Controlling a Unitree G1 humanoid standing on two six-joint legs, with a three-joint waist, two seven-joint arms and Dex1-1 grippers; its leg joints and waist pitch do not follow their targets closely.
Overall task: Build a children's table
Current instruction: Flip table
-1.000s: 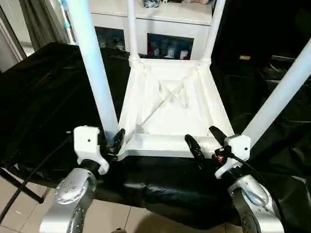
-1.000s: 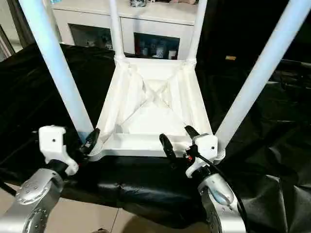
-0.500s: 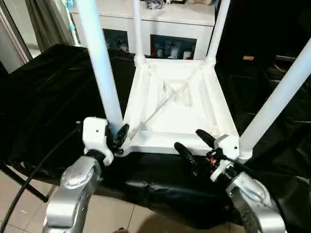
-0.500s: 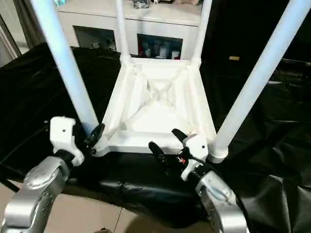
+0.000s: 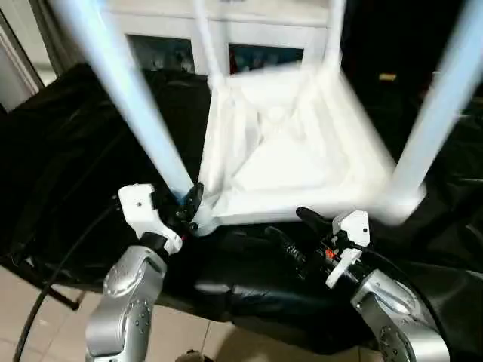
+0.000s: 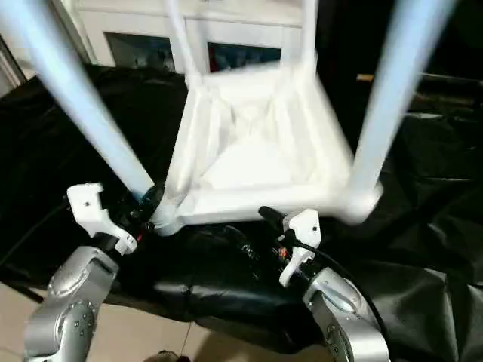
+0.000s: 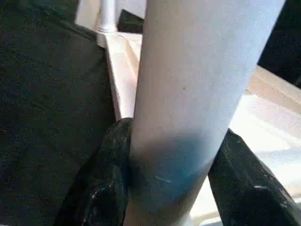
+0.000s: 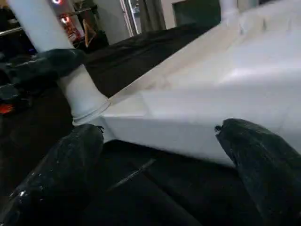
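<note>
Upside-down tabletop (image 5: 287,162) with four legs up sits on counter draped in wrinkled black sheet (image 5: 68,151), white cabinet (image 5: 249,30) with glass doors behind, pale tiled floor (image 5: 45,332) at near left. Left gripper (image 5: 189,211) fingers clamp near-left leg (image 5: 128,98) at its base; right gripper (image 5: 290,230) fingers wide, empty, just under tabletop's near edge

**Four legs fence the space over the tabletop**

The upturned tabletop (image 5: 294,162) lies on the black-covered desk (image 5: 68,158), its four legs (image 5: 132,105) rising at the corners and barring a sideways sweep. Between them the ribbed middle lies open from above. The left hand (image 5: 189,213) grips the near left leg's base. The right hand (image 5: 290,232) hovers spread before the near rim. A white cabinet (image 5: 256,38) closes the far side.
</note>
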